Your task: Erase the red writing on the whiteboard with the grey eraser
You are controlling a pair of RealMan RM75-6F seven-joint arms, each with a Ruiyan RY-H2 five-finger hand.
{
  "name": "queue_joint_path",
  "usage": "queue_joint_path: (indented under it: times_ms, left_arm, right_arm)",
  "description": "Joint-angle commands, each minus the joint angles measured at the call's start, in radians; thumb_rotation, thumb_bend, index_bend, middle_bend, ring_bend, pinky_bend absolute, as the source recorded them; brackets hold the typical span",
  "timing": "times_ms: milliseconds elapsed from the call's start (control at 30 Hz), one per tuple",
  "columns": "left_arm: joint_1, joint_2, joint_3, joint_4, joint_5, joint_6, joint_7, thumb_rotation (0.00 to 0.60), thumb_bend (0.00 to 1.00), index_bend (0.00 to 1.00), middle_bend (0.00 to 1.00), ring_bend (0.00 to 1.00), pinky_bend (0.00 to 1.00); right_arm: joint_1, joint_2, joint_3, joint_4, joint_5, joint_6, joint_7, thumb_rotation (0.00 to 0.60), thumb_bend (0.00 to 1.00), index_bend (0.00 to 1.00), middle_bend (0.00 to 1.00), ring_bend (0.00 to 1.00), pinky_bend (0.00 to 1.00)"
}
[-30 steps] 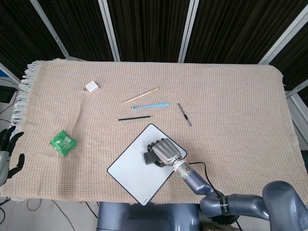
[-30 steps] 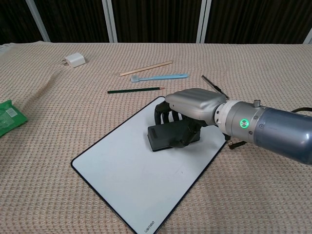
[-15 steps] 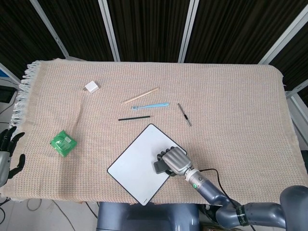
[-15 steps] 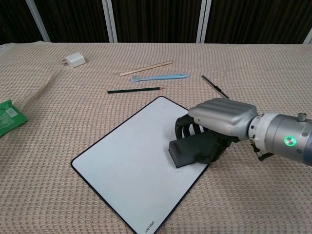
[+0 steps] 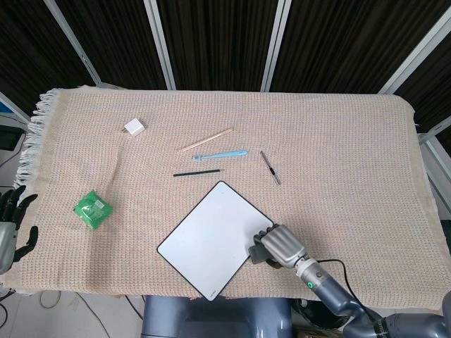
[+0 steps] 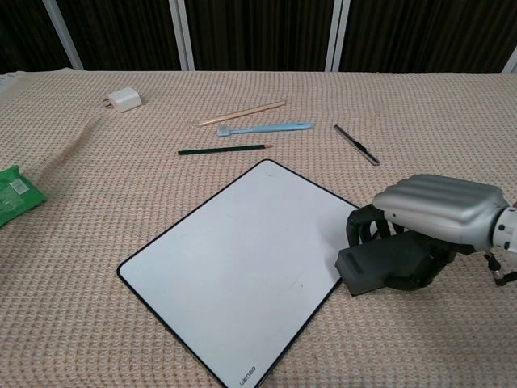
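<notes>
The whiteboard [image 5: 208, 239] [image 6: 234, 259] lies on the beige cloth near the front edge, and no red writing shows on its white face. My right hand [image 5: 280, 245] [image 6: 436, 214] grips the dark grey eraser [image 6: 380, 267] [image 5: 255, 254], which now sits just off the board's right edge, over the cloth. My left hand [image 5: 13, 225] hangs at the far left, over the table's edge, fingers apart and holding nothing.
Behind the board lie a dark green pencil [image 6: 222, 149], a blue toothbrush [image 6: 264, 128], a wooden stick [image 6: 242, 112] and a grey pen [image 6: 356, 145]. A white charger [image 6: 123, 99] sits at the back left, a green packet [image 6: 14, 192] at the left.
My right hand has dragged the eraser from the board's upper right area toward the front right, off the board and onto the cloth. The left hand stayed put.
</notes>
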Motion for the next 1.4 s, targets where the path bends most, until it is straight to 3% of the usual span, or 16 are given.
queue_joint_path:
  times_ms: [33,367,533,700,833,900,1000,1167,1400]
  left_arm:
    - [0.001,0.000,-0.001,0.000,-0.001,0.001,0.000,0.600,0.48,0.14,0.01,0.00,0.00]
    - [0.000,-0.002,-0.002,0.000,-0.003,-0.001,0.004,0.600,0.48,0.14,0.01,0.00,0.00]
    - [0.000,-0.003,-0.001,-0.001,-0.002,0.000,0.007,0.600,0.48,0.14,0.01,0.00,0.00]
    - [0.002,-0.004,0.000,-0.002,0.001,0.004,0.009,0.600,0.48,0.14,0.01,0.00,0.00]
    - [0.002,-0.005,0.000,-0.002,0.001,0.004,0.012,0.600,0.48,0.14,0.01,0.00,0.00]
    - [0.002,-0.005,0.001,-0.002,0.001,0.003,0.013,0.600,0.48,0.14,0.01,0.00,0.00]
    - [0.002,-0.007,0.002,-0.001,0.002,0.004,0.015,0.600,0.48,0.14,0.01,0.00,0.00]
    - [0.002,-0.006,0.001,-0.001,0.002,0.004,0.014,0.600,0.48,0.14,0.01,0.00,0.00]
    - [0.002,-0.005,0.001,-0.001,0.003,0.003,0.013,0.600,0.48,0.14,0.01,0.00,0.00]
  right_arm:
    - [-0.003,0.029,0.026,0.005,0.020,-0.004,0.025,0.600,0.38,0.51,0.52,0.46,0.44]
    - [-0.006,0.082,0.126,0.120,0.150,-0.046,0.136,0.600,0.38,0.52,0.52,0.46,0.44]
    - [-0.009,0.078,0.150,0.190,0.203,-0.076,0.162,0.600,0.37,0.52,0.51,0.45,0.44]
    - [-0.016,0.061,0.150,0.252,0.213,-0.090,0.163,0.600,0.28,0.51,0.46,0.39,0.42]
    - [-0.021,0.066,0.147,0.258,0.207,-0.104,0.171,0.600,0.19,0.38,0.35,0.30,0.34]
    - [-0.024,0.070,0.147,0.255,0.203,-0.106,0.172,0.600,0.14,0.22,0.24,0.22,0.25]
    - [-0.027,0.082,0.142,0.241,0.203,-0.117,0.166,0.600,0.07,0.07,0.09,0.09,0.17]
    - [-0.044,0.115,0.148,0.185,0.194,-0.086,0.164,0.600,0.05,0.01,0.02,0.04,0.16]
    - [-0.160,0.218,0.134,0.008,0.055,0.130,0.230,0.600,0.05,0.00,0.02,0.04,0.16]
